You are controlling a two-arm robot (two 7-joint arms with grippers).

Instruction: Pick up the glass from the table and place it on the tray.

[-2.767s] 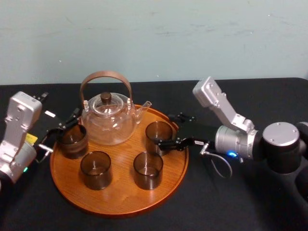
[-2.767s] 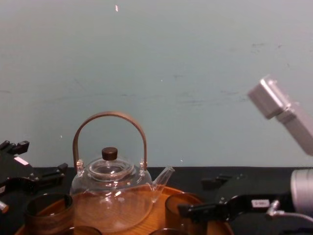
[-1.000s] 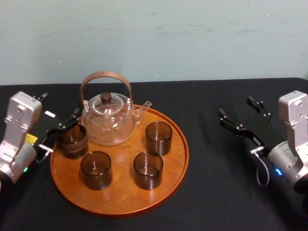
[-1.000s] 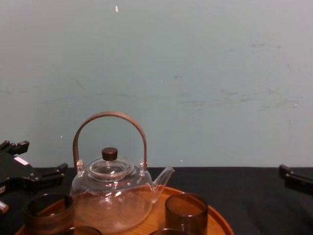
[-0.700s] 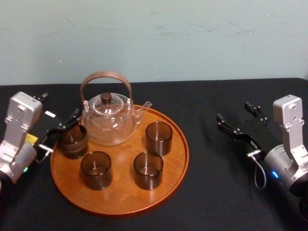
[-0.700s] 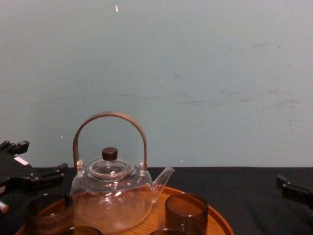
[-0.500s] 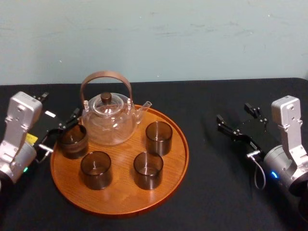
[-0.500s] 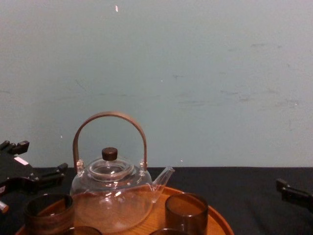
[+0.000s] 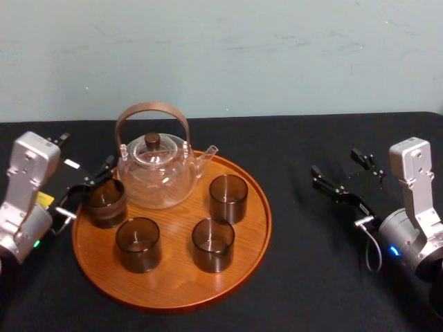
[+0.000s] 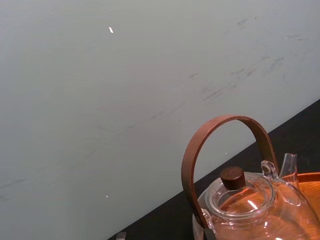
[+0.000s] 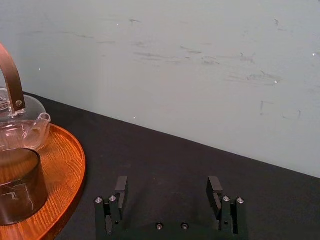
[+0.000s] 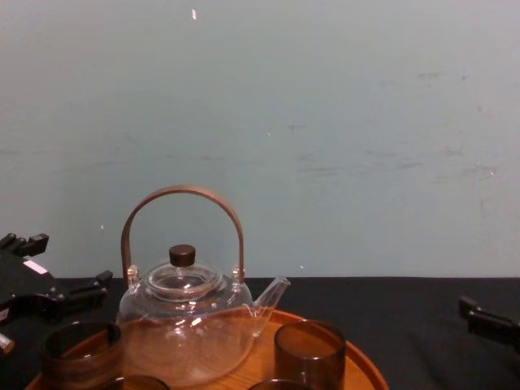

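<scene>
Several dark smoky glasses stand on the round orange-brown wooden tray [image 9: 261, 228]. The glass [image 9: 228, 197] at its back right is the one closest to my right gripper [image 9: 336, 164]. That gripper hovers open and empty over the black table, well to the right of the tray. Its wrist view has the open right gripper [image 11: 167, 186] facing bare black table, with the tray's rim [image 11: 72, 167] and that glass [image 11: 19, 186] off at the left. My left gripper [image 9: 84, 155] rests open at the tray's left edge, just behind the leftmost glass [image 9: 105, 202].
A glass teapot [image 9: 154, 171] with a brown hoop handle and dark knob stands at the back of the tray, spout toward the right. The table is covered in black cloth [image 9: 311, 277], with a pale wall behind it.
The right gripper was beside the back-right glass on the tray; it has withdrawn to the right, open and empty, and barely moved in the last second. The left arm stayed still.
</scene>
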